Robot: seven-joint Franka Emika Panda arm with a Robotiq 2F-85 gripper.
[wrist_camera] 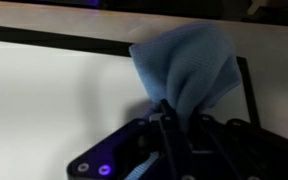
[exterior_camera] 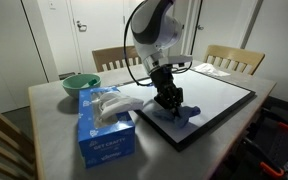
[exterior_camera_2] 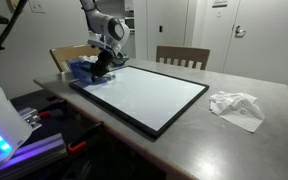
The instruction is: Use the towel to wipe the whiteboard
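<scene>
Plain light-blue cloth towel (wrist_camera: 189, 65); glossy white rectangular whiteboard (exterior_camera_2: 149, 90), black-framed; blue cardboard tissue box (exterior_camera: 104, 140) with white print; green round bowl (exterior_camera: 81, 90) at eleven o'clock from it; grey desk (exterior_camera_2: 264, 140).

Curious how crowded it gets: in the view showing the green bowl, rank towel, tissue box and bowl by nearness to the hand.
1. Towel: pinched in the hand, on the whiteboard.
2. Tissue box: beside the board.
3. Bowl: beyond the box, farthest.
</scene>
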